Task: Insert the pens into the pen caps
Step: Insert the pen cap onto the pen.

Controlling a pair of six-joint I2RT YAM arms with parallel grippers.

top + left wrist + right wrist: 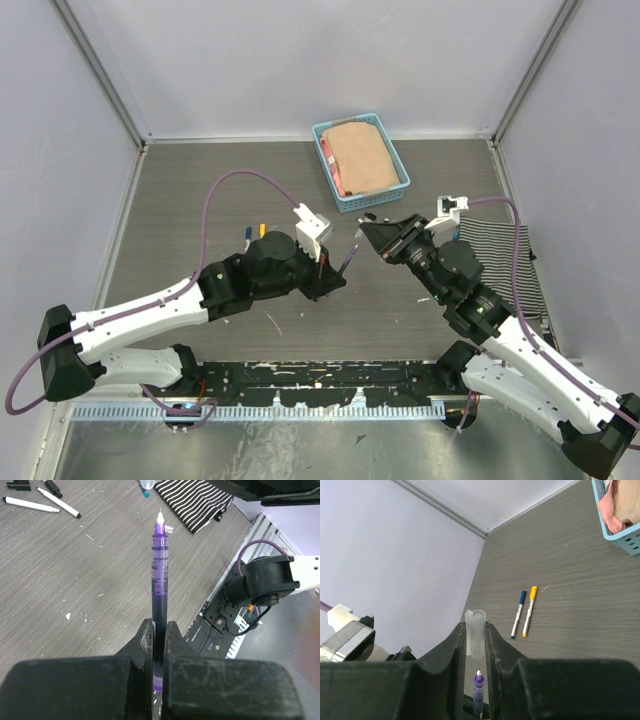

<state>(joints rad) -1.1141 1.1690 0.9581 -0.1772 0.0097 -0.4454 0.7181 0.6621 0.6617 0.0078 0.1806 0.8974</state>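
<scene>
Ideally the purple pen (159,565) — clamped in the left pincer (159,630) — enters the clear cap (475,622), clamped in the right pincer (475,628), dead straight.

Near side of basket (375,198): left claw (338,272) gripping purple pen (347,260) and right claw (366,231) gripping clear cap (475,639) face tip to tip, with only a slim gap between.
Left of basket: open worktop (200,190) up to the wall; two pens (255,235) lie flat beside the left arm.
Right of basket, nearer: striped cloth (500,265) lies flat by the right arm.
Behind basket: the back wall.
</scene>
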